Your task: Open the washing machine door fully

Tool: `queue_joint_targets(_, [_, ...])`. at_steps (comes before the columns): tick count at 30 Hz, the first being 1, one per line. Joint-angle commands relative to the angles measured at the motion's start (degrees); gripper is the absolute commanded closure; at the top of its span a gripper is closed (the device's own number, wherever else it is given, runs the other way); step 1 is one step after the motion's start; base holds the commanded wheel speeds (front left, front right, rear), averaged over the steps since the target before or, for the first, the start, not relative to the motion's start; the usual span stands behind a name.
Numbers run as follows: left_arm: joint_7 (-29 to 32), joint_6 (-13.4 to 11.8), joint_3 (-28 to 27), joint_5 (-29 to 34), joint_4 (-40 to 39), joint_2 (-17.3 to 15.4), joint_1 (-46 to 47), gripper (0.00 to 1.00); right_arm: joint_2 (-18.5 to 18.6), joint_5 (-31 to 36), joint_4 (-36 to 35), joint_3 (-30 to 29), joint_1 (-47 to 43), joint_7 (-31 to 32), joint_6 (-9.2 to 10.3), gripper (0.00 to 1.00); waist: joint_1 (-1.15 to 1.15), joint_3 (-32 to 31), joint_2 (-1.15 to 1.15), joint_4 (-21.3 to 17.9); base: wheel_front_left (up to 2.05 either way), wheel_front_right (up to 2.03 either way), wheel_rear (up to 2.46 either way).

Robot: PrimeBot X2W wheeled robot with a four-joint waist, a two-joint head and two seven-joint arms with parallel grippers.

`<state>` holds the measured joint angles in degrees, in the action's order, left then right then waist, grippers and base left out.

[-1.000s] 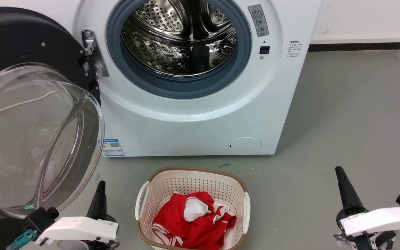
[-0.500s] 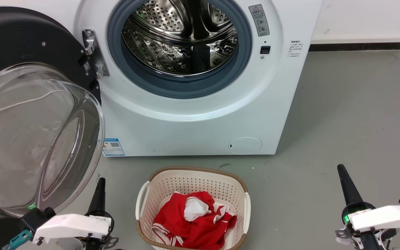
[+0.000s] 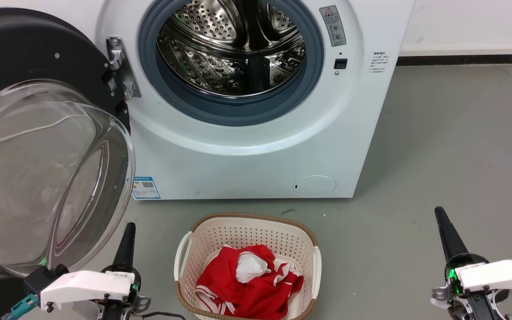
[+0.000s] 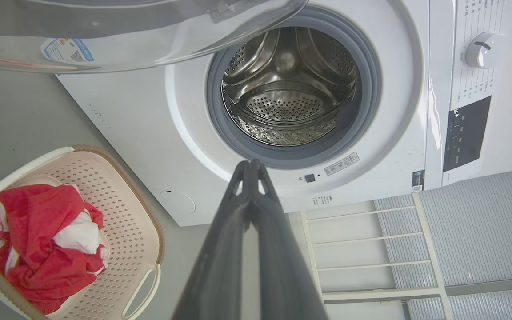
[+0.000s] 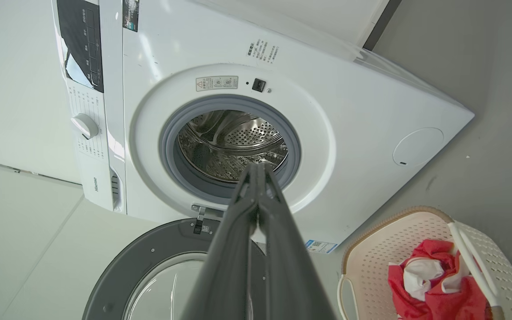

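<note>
The washing machine door point(image 3: 16, 49), a black disc with a bulging clear glass bowl, hangs swung out to the left on its metal hinge point(image 3: 120, 66). The steel drum opening point(image 3: 231, 49) is uncovered. My left gripper point(image 3: 129, 229) is shut and empty just below the right of the glass bowl, apart from it. My right gripper point(image 3: 439, 212) is shut and empty over the floor at the lower right. The left wrist view has the shut fingertips point(image 4: 250, 165) pointing at the drum, with the door point(image 4: 127, 35) along the top. In the right wrist view the shut fingertips point(image 5: 256, 169) lie between the drum and the door point(image 5: 149, 258).
A cream laundry basket point(image 3: 247, 222) holding red and white clothes point(image 3: 247, 275) stands on the grey floor in front of the machine, between my grippers. A small round white flap point(image 3: 314, 186) sits low on the machine. A white rack point(image 4: 362, 249) stands beside the machine.
The right gripper has drifted a little right, and the left wrist has slid slightly left. The door stands as before.
</note>
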<state>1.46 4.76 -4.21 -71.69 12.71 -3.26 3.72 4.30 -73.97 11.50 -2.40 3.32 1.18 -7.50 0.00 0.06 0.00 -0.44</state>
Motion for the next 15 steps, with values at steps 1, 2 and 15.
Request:
queue_joint_targets(1, [0.5,0.5,-0.4,-1.7,-0.1,0.0,1.1,1.00,0.3,-1.7,0.0,-0.2,1.1,0.4,0.00,1.00,0.00,0.0,0.00,0.0,0.00,0.00,0.00])
queue_joint_targets(2, [0.6,0.6,-0.4,-2.2,-0.1,0.0,1.2,1.00,0.3,-2.2,0.1,-0.3,1.2,0.5,0.01,1.00,0.00,0.0,0.00,0.0,0.00,0.00,0.00])
queue_joint_targets(15, [2.5,1.5,-1.2,-9.7,0.5,0.2,1.8,1.00,0.1,-9.4,1.0,-1.2,1.9,1.9,0.00,1.00,0.00,0.0,0.00,0.2,0.00,0.00,0.00])
